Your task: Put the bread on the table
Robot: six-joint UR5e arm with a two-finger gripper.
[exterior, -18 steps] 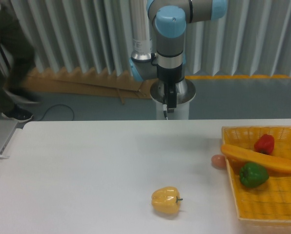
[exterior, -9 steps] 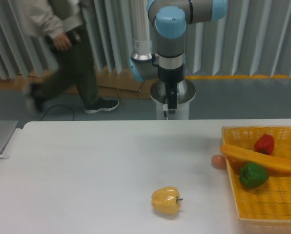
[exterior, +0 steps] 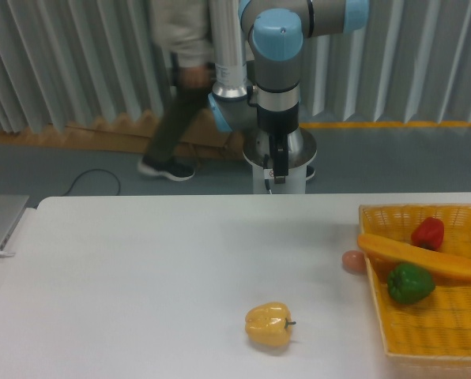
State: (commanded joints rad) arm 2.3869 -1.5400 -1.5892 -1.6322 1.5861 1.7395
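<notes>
the bread is lying inside the yellow basket at the right side of the table, stretching slantwise from the basket's left rim toward its right wall. it is sitting just behind a green pepper and just in front of a red pepper, apparently touching both. a small pink ball is resting on the table just outside the basket, beside the loaf's left end, and a yellow pepper is sitting well apart near the front edge.

the gripper is hanging behind the table's far edge, pointing down, well away from the basket and carrying nothing. whether its fingers are spread or pressed together is too small and dark to tell. a person is walking past behind the arm.

the loaf is looking light, stiff and smooth, probably a plastic toy, so it may be slipping or swinging if pinched near an end. taking it across its narrow width near the middle, between the two peppers, seems the steadiest hold, though the peppers are leaving little room there.
</notes>
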